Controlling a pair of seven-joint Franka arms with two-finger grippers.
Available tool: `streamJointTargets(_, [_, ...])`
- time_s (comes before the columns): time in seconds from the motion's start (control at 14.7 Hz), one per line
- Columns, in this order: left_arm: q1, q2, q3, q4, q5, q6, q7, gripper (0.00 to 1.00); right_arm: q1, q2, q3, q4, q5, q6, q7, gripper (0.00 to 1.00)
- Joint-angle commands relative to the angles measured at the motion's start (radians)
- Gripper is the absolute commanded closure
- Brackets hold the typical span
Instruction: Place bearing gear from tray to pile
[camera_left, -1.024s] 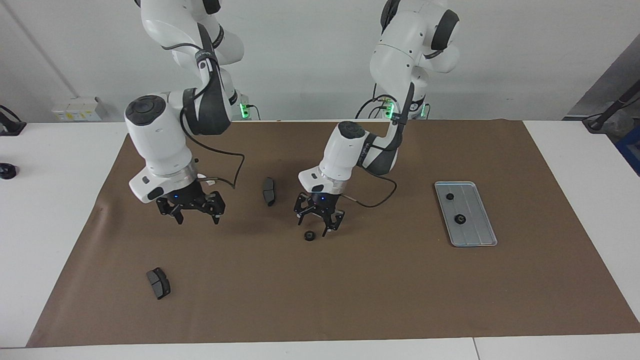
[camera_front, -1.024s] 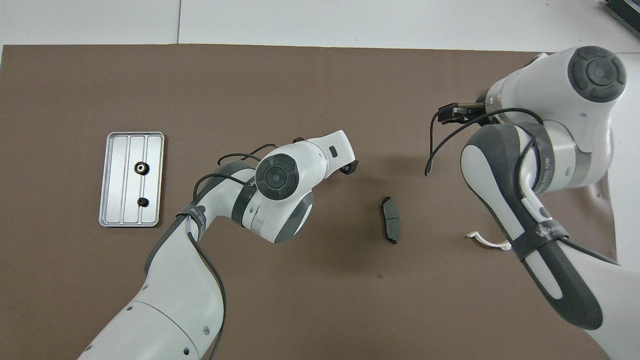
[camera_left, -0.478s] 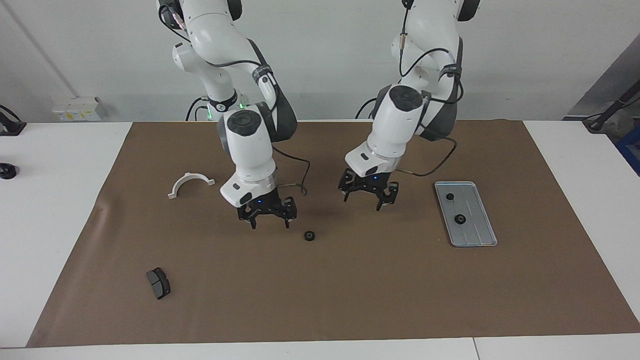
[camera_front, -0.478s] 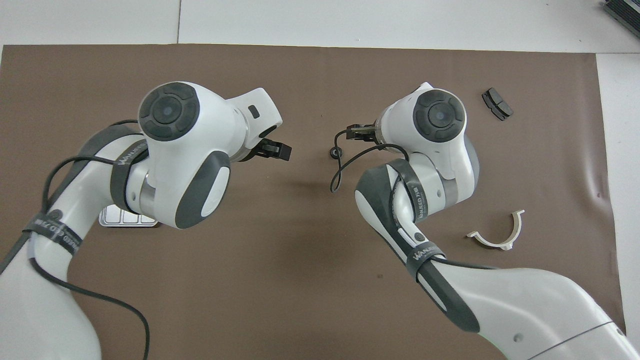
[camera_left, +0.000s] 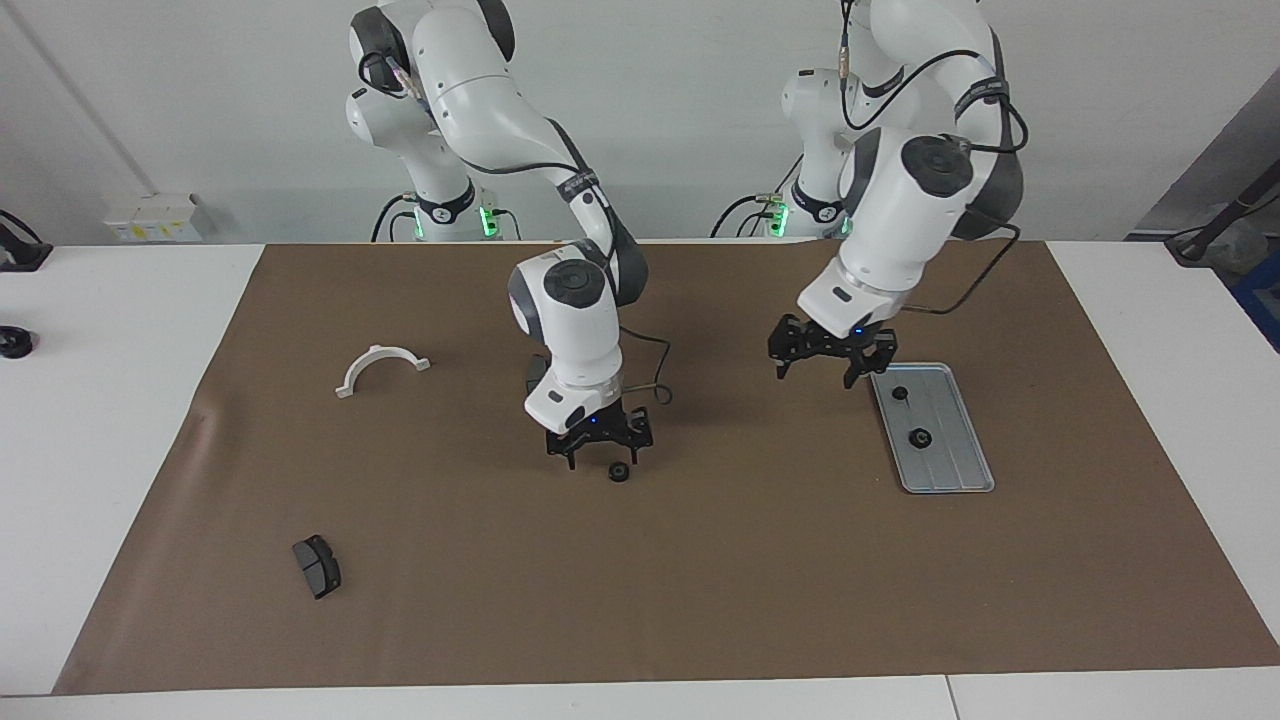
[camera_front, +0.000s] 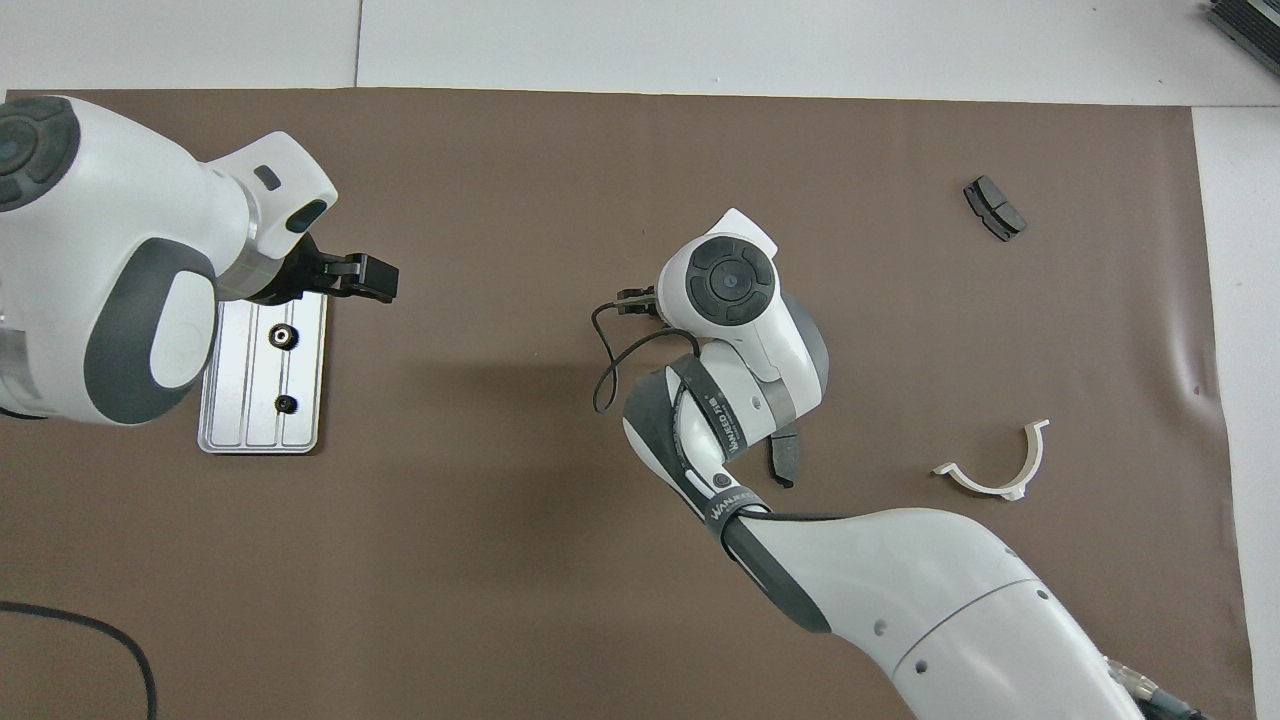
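Over the tray's (camera_left: 978, 470) end farthest from the robots, your left gripper (camera_left: 829, 357) now hangs with jaws spread and empty, having swung there from mid-table; two gears (camera_left: 916, 437) wait in the tray. Your right gripper (camera_left: 597, 446), also open and empty, has dropped beside the lone gear (camera_left: 619, 472) starting the pile. Next pickup looks imminent
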Motion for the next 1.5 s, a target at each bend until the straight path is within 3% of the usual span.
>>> streamJointTargets(0.0, [0.059, -0.044, -0.012, -0.098, 0.027, 0.048, 0.007, 0.0, -0.008, 0.007, -0.002, 0.016, -0.036, 0.016, -0.003, 0.16])
streamJointTargets(0.14, [0.094, -0.076, -0.012, -0.211, 0.032, 0.207, 0.01, 0.0, -0.01, 0.008, -0.002, 0.019, -0.036, 0.019, -0.003, 0.34])
streamJointTargets(0.27, [0.11, -0.103, -0.012, -0.311, 0.032, 0.317, 0.008, 0.0, -0.005, 0.013, -0.002, 0.019, -0.036, 0.022, -0.002, 0.37])
streamJointTargets(0.55, [0.133, -0.103, -0.012, -0.411, 0.032, 0.45, 0.01, 0.0, -0.002, 0.016, 0.0, 0.016, -0.036, 0.034, -0.005, 0.37])
streamJointTargets(0.82, [0.185, -0.028, -0.012, -0.44, 0.032, 0.576, 0.099, 0.0, 0.003, 0.008, -0.002, -0.014, -0.036, 0.026, -0.019, 0.37])
streamJointTargets(1.36, [0.199, 0.066, -0.012, -0.45, 0.032, 0.677, 0.143, 0.0, 0.01, 0.005, 0.0, -0.014, -0.036, -0.021, -0.019, 0.41])
streamJointTargets(1.43, [0.199, 0.071, -0.012, -0.45, 0.032, 0.687, 0.145, 0.04, 0.01, 0.004, 0.0, -0.014, -0.036, -0.024, -0.019, 0.41])
